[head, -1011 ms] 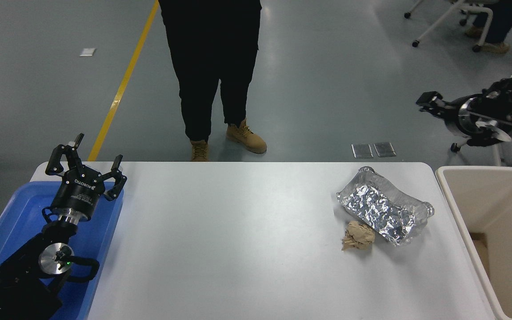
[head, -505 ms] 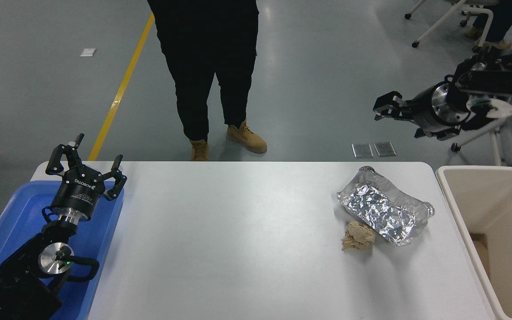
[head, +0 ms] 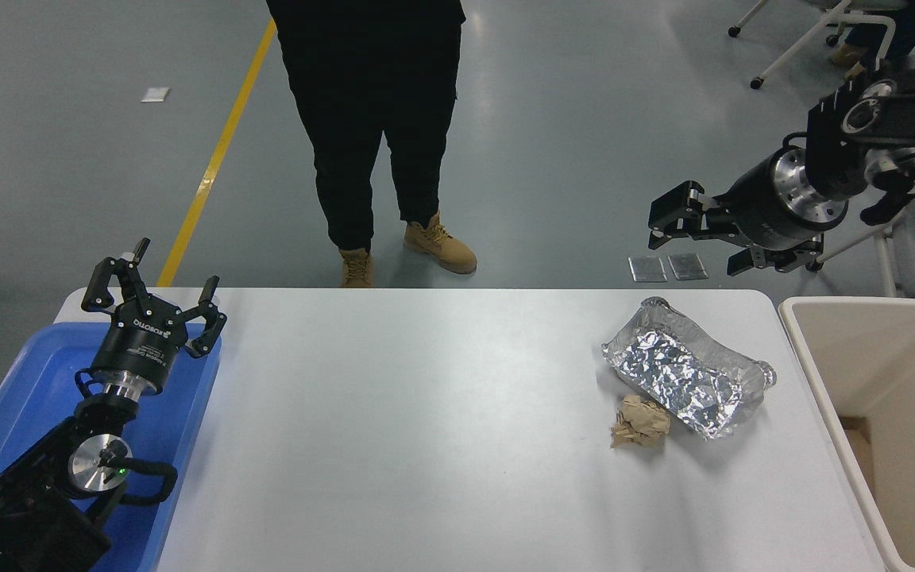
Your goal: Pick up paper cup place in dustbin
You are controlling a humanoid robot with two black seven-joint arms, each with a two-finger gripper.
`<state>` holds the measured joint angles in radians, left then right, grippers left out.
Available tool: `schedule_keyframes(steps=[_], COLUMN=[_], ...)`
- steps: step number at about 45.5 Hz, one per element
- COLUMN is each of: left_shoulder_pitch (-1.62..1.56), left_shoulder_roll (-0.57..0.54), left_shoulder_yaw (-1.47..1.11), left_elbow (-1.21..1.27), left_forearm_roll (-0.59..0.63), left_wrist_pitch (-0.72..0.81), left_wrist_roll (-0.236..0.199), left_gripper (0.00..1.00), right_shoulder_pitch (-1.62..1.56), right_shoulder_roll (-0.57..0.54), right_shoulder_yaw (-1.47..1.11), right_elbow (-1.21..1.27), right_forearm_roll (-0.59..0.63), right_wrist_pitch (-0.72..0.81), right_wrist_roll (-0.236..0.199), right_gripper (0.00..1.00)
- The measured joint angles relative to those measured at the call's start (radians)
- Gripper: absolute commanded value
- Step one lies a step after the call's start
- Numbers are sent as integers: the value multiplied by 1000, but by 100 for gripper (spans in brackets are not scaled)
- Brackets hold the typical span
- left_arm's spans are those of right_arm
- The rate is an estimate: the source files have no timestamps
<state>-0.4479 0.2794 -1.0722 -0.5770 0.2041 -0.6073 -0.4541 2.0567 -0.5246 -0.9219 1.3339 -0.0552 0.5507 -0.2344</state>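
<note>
Head view, two hands (head: pixel 154 300) (head: pixel 692 238), one dustbin (head: pixel 823 381), one foil tray (head: pixel 688 373)

There is just one camera, mounted high on the robot's own side of the worktop (head: pixel 426 445) and tilted forward and down. It stands far enough back to take in the white surface up to its far edge, plus a broad stretch of grey floor (head: pixel 569 143) beyond. The left arm (head: pixel 100 429) enters from the bottom-left corner, the right arm (head: pixel 847 167) from the right edge, the left gripper pointing away from the lens, the right one mostly down. A person (head: pixel 378 119) at the far side is cut off by the top edge.
</note>
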Motion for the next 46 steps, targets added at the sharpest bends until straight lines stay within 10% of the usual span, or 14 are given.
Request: schedule_keyframes(steps=[46], left_shoulder_pitch=[0], left_shoulder_roll=[1], left_shoulder_yaw=[0], left_elbow=[0], left_forearm_roll=[0], left_wrist_pitch=[0], left_wrist_roll=[0], left_gripper=[98], right_shoulder_pitch=[123], right_shoulder_roll=[-60], right_shoulder_yaw=[-17], right_elbow=[138], right_forearm_roll=[-8], right_wrist_pitch=[120], right_wrist_roll=[-1], right_gripper=[100])
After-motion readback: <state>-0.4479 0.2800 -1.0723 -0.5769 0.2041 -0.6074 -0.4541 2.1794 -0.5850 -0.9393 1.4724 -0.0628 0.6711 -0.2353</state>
